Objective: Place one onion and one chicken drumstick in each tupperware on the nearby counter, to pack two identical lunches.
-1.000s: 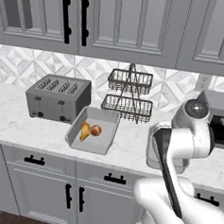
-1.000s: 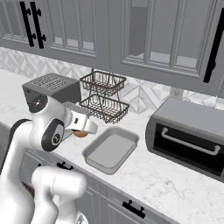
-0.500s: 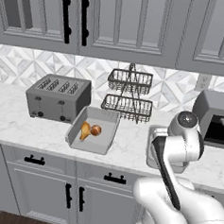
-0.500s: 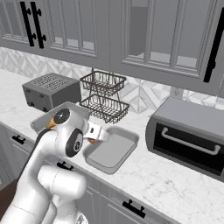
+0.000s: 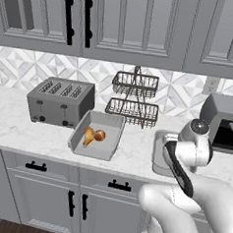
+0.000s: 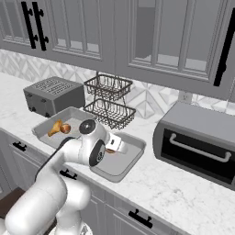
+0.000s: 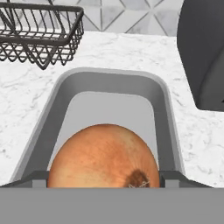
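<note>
Pincer (image 7: 105,177): clamped wide on an onion (image 7: 104,157), one dark finger tip at either flank of the ball in the hand view; the onion sits at 6 o'clock in that view, root scar facing the camera.

Onion, held: poised over the near end of the empty tupperware (image 7: 164,109), whose grey floor and sloped walls run up toward 12 o'clock. Whether it is clear of the floor or touching it cannot be told. In the right base view the hand sits over this tray's left wall, a sliver of orange under it.

Tupperware, second (image 5: 82,136): on the bench (image 5: 19,126) at 9 o'clock from the arm in the left base view, just in front of the toaster (image 5: 60,101). It holds one chicken drumstick (image 5: 88,135) and a second onion (image 5: 100,135), touching side by side.

Other fixtures: two-tier wire basket (image 5: 133,97) behind the trays; dark toaster oven (image 6: 197,142) at 3 o'clock in the right base view.

Handling, judged: onion firm, smooth-skinned, round, moderately light; likely to roll once let go, so a low release near the tray's middle suits. Best gripped across its widest girth, as here. A drumstick is lumpy and uneven; the thick end offers the surer hold. The second drumstick is not seen.

Progress, judged: one lunch packed; the other lacks both items.
</note>
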You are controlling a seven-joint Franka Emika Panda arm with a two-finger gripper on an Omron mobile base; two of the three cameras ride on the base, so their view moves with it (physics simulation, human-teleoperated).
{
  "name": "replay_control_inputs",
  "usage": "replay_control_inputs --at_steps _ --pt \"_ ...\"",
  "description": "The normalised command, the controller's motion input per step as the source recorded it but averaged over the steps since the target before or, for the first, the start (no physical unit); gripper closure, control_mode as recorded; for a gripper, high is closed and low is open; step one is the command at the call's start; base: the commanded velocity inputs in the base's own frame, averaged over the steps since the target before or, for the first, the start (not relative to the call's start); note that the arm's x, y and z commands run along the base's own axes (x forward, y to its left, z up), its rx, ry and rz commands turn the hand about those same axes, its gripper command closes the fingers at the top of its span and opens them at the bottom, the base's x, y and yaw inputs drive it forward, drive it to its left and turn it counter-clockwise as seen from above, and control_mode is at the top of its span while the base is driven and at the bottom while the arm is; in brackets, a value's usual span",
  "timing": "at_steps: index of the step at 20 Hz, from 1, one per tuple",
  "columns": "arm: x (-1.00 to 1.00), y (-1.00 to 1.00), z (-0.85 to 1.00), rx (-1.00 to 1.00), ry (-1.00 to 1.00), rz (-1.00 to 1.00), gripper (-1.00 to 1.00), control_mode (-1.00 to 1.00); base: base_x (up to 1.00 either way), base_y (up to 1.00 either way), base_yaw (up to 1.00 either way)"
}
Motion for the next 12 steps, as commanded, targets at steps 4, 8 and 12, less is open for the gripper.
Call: replay_control_inputs --at_steps 4,8,12 --pt "0.47 -0.08 -0.32 0.13 0.09 -0.02 1.0 -1.0 0.0 0.0 0.0" --pt "0.51 0.0 -0.23 0.02 0.01 -0.01 1.0 -1.0 0.0 0.0 0.0" --pt "0.4 -0.02 -0.33 0.0 0.0 -0.03 -1.0 -1.0 0.0 0.0 0.0"
